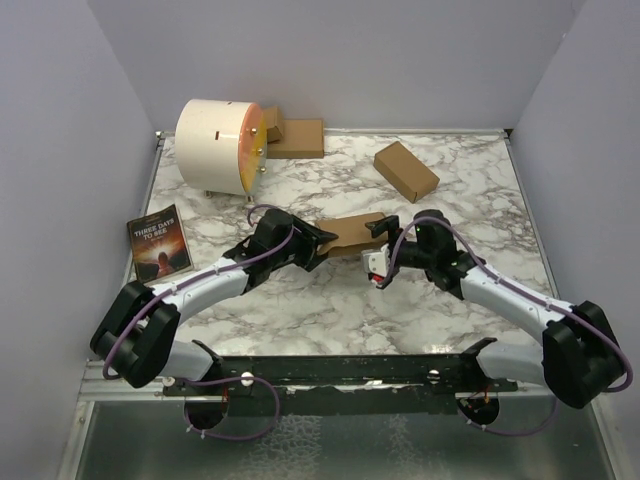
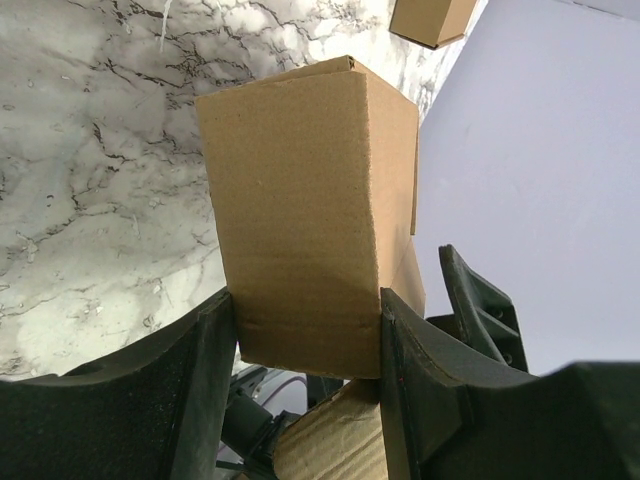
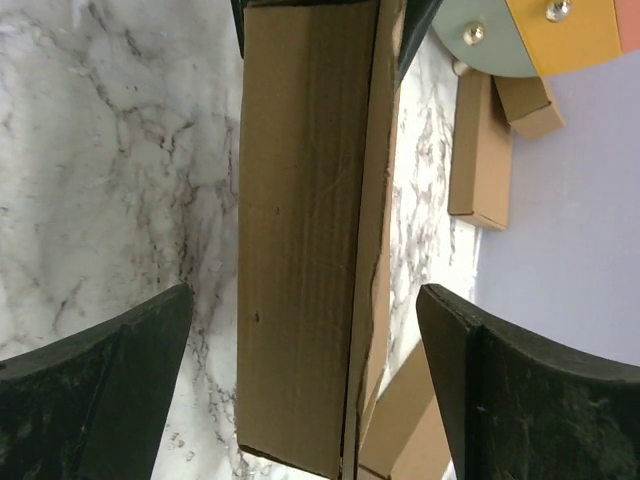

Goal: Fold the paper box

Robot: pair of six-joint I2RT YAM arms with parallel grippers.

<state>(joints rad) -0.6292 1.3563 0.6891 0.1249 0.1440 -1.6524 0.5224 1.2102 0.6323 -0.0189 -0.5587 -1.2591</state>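
Left gripper pinches the cardboard box, right gripper spread; book reads "THREE DAYS TO SEE".

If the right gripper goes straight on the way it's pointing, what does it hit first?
The box. It lies between the right gripper's open fingers, apparently touching neither, so going on would likely bring its near end against the palm. The left gripper clamps the far end.

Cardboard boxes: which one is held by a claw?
The brown cardboard box mid-table, pinched in the left claw; the others lie free farther back.
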